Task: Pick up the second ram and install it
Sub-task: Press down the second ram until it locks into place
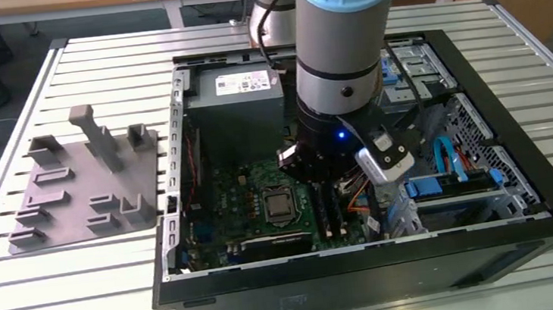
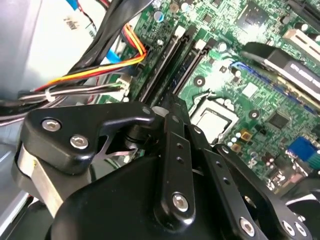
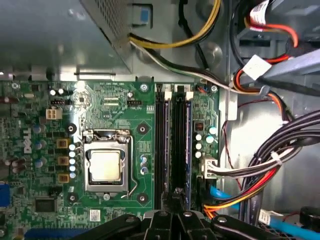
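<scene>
the arm comes down from the upper middle of the exterior view into the open computer case (image 1: 527, 231), which lies on a slatted white table (image 1: 94, 58). the gripper (image 1: 333, 187) is low in the middle of that frame, just above the green motherboard (image 1: 250, 195).

in the first wrist view the gripper (image 3: 175, 200) is at the bottom middle, and its black fingers (image 3: 176, 196) come together in a narrow point over the lower end of the memory slots (image 3: 161, 145). the second ram (image 3: 187, 145) shows as a thin blue strip that stands in the slot beside the right edge of the slot group; the fingertips are at or just above its lower end, but i cannot tell if they touch it. the fingers look drawn close together, and i cannot tell if they grasp something.

in the second wrist view the black gripper linkage (image 2: 175, 165) takes the lower half, and the slots (image 2: 175, 60) run toward the upper middle.

the processor socket (image 3: 106, 165) is left of the slots in the first wrist view. a bundle of coloured cables (image 3: 260, 180) is at the lower right. a grey fixture plate (image 1: 81, 185) lies on the table at the exterior view's left, well apart from the gripper.
</scene>
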Controlling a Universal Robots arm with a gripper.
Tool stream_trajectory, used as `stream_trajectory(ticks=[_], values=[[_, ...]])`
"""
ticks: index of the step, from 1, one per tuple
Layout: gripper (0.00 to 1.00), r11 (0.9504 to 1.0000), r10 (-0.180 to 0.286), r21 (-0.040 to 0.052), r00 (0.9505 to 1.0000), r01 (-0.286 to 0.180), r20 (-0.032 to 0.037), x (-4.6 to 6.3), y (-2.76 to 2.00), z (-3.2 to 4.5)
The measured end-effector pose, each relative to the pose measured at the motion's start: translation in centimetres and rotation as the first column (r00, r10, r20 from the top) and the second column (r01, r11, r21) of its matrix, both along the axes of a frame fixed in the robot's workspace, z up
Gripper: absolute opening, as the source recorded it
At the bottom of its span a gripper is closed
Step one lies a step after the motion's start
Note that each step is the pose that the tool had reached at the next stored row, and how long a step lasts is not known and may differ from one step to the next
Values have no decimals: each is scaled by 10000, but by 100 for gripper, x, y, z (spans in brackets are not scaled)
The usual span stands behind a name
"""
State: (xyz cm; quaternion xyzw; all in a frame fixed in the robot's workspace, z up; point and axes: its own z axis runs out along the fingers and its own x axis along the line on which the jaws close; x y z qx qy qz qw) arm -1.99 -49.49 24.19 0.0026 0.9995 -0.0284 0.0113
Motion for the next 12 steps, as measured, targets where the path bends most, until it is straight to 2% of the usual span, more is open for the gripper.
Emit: stream_trajectory(ticks=[7,8,12], values=[[10,10000,-1,2,10000,1,7,-1,11,266],[10,10000,-1,4,10000,1,7,0,11,287],[10,10000,0,7,10000,0,8,0,11,293]])
